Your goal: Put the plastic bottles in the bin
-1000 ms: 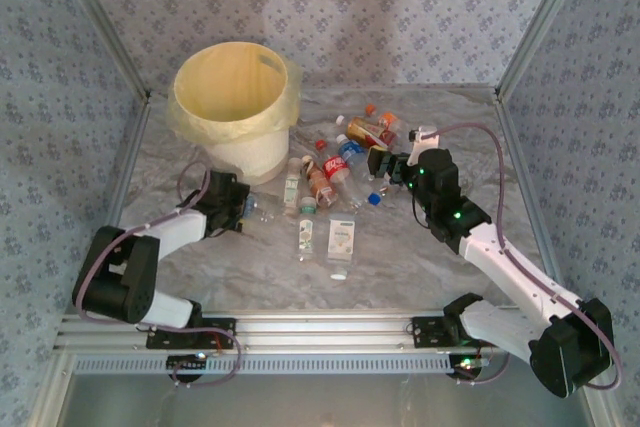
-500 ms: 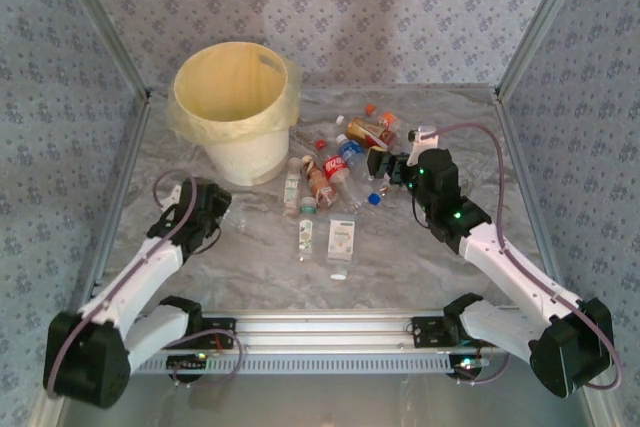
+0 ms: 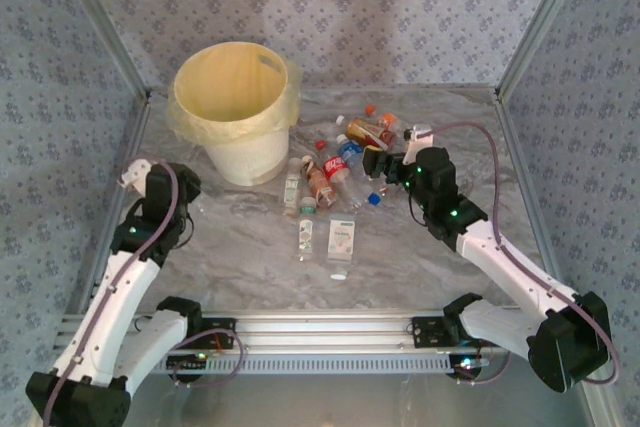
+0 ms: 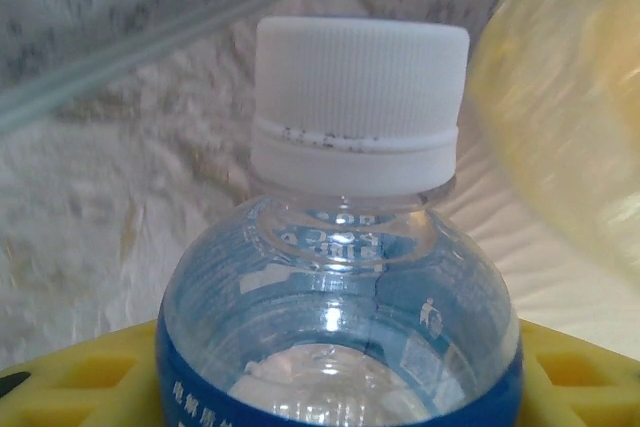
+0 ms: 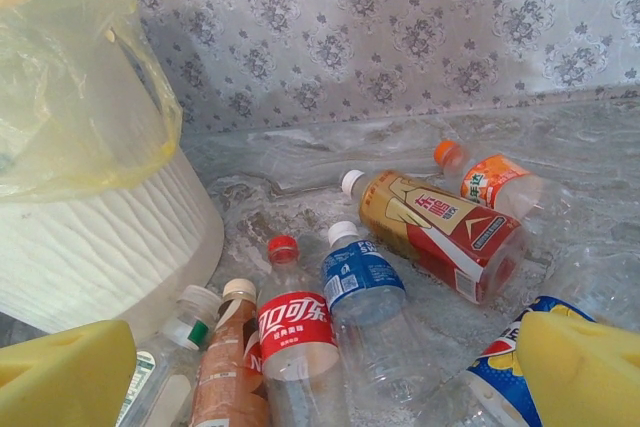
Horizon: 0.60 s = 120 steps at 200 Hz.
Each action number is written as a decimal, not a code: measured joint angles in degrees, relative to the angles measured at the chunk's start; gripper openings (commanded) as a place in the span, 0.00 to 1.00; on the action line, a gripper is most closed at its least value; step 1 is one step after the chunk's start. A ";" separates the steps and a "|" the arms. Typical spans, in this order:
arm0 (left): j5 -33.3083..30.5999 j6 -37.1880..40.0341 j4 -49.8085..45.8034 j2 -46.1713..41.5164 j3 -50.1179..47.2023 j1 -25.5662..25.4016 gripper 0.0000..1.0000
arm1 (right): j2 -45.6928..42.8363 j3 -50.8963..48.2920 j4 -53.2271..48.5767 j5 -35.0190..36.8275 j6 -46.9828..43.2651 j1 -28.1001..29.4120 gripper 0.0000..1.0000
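The left gripper point(image 4: 340, 392) pinches a white-capped, blue-labelled bottle point(image 4: 345, 277) between its yellow pads point(image 4: 80, 377), near the bin point(image 3: 245, 152). The right gripper point(image 5: 320, 377) is spread wide above the bottle pile point(image 5: 365, 282) beside the bin.

The white left arm point(image 3: 120, 282) stands bent, its yellow-padded gripper point(image 4: 340, 392) clamped on a clear, white-capped plastic bottle point(image 4: 345, 277). The white right arm point(image 3: 500, 257) reaches forward and inward, its yellow-padded gripper point(image 3: 375, 161) spread wide.

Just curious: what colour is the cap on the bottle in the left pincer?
White and ribbed cap, clearest in the left wrist view.
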 measured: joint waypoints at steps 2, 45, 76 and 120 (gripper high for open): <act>-0.44 0.52 0.00 0.20 0.55 0.00 0.58 | 0.00 0.00 0.00 0.00 0.00 0.00 1.00; -9.81 10.69 2.08 3.96 8.81 1.05 0.58 | 0.00 0.00 -0.04 0.04 -0.07 0.00 1.00; -12.76 17.03 6.78 7.28 13.64 1.95 0.58 | 0.00 0.00 -0.04 0.04 -0.04 0.00 1.00; -12.68 24.61 14.78 15.17 24.48 1.95 0.57 | 0.00 0.50 -0.50 0.04 -0.22 0.00 1.00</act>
